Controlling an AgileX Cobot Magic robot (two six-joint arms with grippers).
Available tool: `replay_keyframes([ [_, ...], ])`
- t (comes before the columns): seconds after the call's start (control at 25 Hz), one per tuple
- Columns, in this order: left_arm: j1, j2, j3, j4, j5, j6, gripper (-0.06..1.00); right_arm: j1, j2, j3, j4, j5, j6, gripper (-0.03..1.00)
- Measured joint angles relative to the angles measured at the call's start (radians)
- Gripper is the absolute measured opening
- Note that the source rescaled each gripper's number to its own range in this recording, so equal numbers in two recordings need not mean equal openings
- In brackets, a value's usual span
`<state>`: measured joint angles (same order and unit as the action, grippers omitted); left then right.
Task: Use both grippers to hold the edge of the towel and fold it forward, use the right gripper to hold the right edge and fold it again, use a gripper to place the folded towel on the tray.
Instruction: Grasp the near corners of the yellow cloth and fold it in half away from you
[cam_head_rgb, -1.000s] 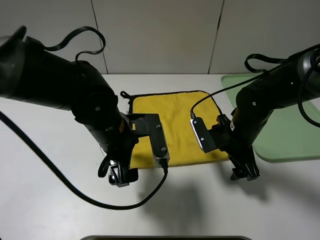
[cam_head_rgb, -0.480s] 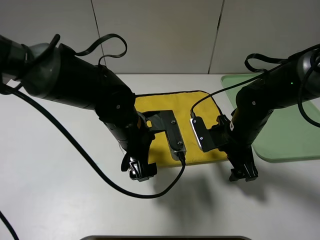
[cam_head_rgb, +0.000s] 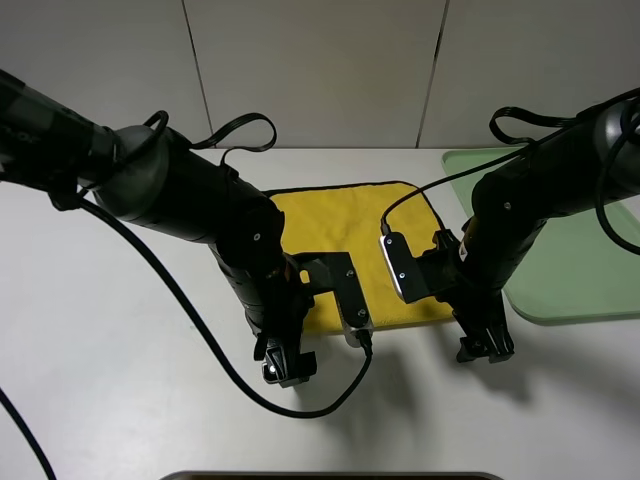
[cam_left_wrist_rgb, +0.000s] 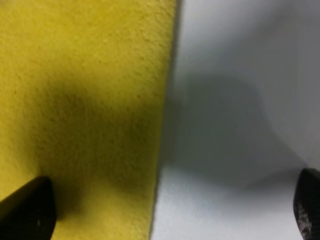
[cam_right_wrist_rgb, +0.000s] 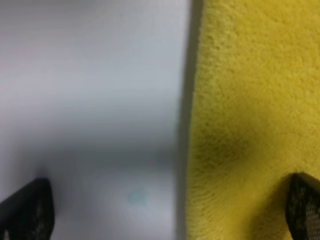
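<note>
Nearest the camera, the left gripper (cam_head_rgb: 285, 366) hung by the near left corner of the yellow towel (cam_head_rgb: 340, 225) and the right gripper (cam_head_rgb: 487, 348) by its near right corner, both low over the white surface (cam_head_rgb: 120, 400). In each wrist view the gripper stood spread wide, straddling the edge of the towel (cam_left_wrist_rgb: 167, 100), with one finger (cam_left_wrist_rgb: 25, 212) over yellow plush, the other over bare surface, and nothing pinched. Beyond them the towel lay flat and unfolded. The pale-green tray (cam_head_rgb: 570, 280) sat to its right, reaching farther back.
</note>
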<state>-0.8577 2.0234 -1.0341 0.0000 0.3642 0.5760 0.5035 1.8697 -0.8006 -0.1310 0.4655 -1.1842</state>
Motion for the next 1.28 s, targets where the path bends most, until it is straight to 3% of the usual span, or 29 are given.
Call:
replay_keyframes([
  [0.28,0.0,0.004,-0.005,-0.009,0.002,0.003,0.91,0.0,0.0,0.0,0.004,-0.008,0.0,1.0],
  [0.52,-0.004,0.006,-0.006,0.0,-0.001,0.003,0.69,0.0,0.0,0.0,0.005,-0.008,0.0,1.0],
  [0.84,-0.004,0.006,-0.006,0.038,-0.013,0.003,0.5,0.0,0.0,0.0,0.048,-0.012,0.0,1.0],
  [1.28,-0.004,0.008,-0.006,0.065,-0.029,0.006,0.03,0.0,0.0,0.0,0.052,-0.016,0.0,1.0],
])
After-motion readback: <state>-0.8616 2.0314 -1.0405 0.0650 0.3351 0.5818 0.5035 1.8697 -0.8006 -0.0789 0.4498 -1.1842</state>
